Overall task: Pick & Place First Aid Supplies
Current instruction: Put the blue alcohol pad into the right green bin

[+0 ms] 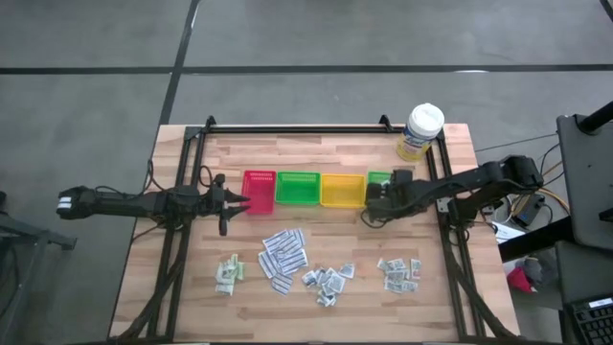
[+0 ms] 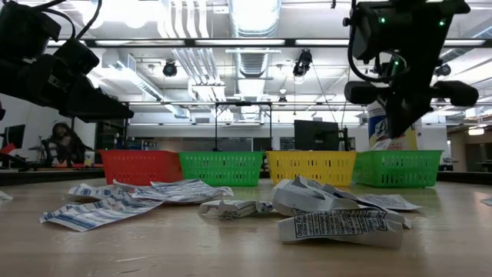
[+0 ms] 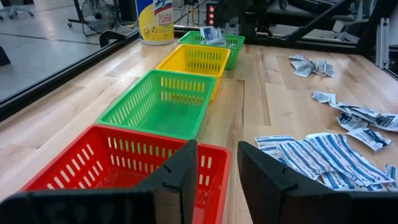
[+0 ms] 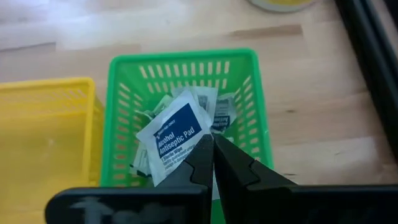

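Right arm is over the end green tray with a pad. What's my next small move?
Probably open the right gripper: its jaws are shut on the alcohol pad, which hangs directly above the green tray that already holds other packets, so it should drop in.

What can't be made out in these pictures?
- High view: the right gripper covers most of the far green tray, hiding its contents.
- Right wrist view: its fingers pinch the alcohol pad; packets beneath are half hidden.
- High view: print on the loose packets is too small.
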Controlling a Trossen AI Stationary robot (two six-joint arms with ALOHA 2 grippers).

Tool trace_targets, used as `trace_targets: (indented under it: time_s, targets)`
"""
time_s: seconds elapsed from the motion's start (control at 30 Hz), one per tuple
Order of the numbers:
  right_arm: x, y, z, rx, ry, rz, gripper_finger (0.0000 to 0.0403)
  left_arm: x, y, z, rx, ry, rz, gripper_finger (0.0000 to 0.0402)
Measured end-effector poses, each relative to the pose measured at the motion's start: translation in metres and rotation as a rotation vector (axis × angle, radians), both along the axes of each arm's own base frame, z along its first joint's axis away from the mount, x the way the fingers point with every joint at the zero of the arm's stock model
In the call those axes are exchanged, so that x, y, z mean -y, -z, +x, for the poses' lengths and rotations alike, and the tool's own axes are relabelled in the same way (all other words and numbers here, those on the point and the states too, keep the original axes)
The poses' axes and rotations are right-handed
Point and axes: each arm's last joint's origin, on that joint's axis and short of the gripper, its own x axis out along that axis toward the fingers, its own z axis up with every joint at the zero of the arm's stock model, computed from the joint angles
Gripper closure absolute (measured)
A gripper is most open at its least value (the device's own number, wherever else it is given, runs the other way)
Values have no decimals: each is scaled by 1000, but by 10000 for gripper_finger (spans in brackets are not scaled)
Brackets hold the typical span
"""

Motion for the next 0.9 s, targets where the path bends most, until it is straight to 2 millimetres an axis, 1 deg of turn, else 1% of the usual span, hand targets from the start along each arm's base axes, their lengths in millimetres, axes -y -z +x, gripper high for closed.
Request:
trace_targets:
  time_s: [0.17, 0.53, 0.9]
  targets:
    - [0, 8, 1, 33, -7, 5, 394, 0, 0, 0, 0, 0, 0, 289]
    - [0, 9, 1, 24, -36, 5, 394, 0, 0, 0, 2, 0, 0, 289]
    - [0, 10, 1, -34, -117, 4, 394, 0, 0, 0, 5, 0, 0, 289]
